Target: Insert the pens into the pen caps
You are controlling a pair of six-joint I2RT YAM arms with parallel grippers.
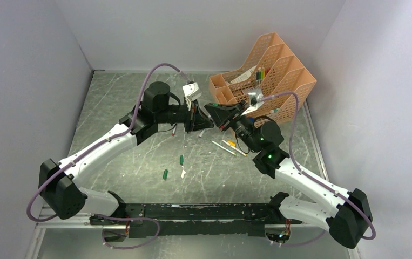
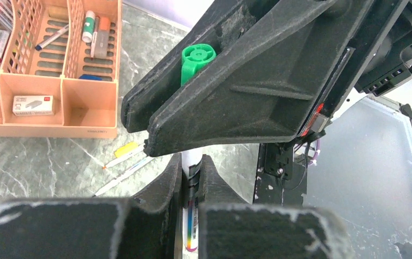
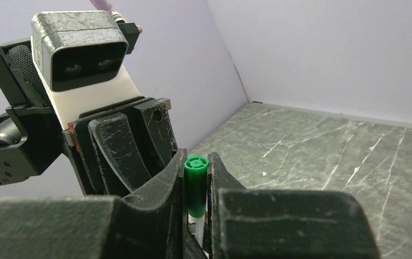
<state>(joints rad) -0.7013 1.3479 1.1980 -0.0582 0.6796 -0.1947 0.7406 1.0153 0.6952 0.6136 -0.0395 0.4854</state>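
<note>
The pen (image 2: pixel 191 226), white with a multicoloured strip on its barrel, is held above the bench (image 1: pixel 117 97), near the middle and towards its far side, where the two arms meet tip to tip. We find the left pincer (image 2: pixel 191 167) closed almost fully, its two fingers clamped on the barrel, which stands upright between them in the left wrist view. The right pincer (image 3: pixel 196 162) is closed narrowly on the green pen cap (image 3: pixel 196 186), whose ribbed end shows just above the finger edges. The cap sits in line with the pen, and a white barrel emerges directly below it in the right wrist view; we cannot tell how far the cap is seated. Two loose pens (image 1: pixel 224 148) lie on the bench just beside the right arm, apart from the held pair. Two loose caps (image 1: pixel 181 159) lie nearer the arm bases, with a white scrap (image 1: pixel 183 174) close by them. An orange desk organiser (image 1: pixel 268 70) stands at the far right corner.
</note>
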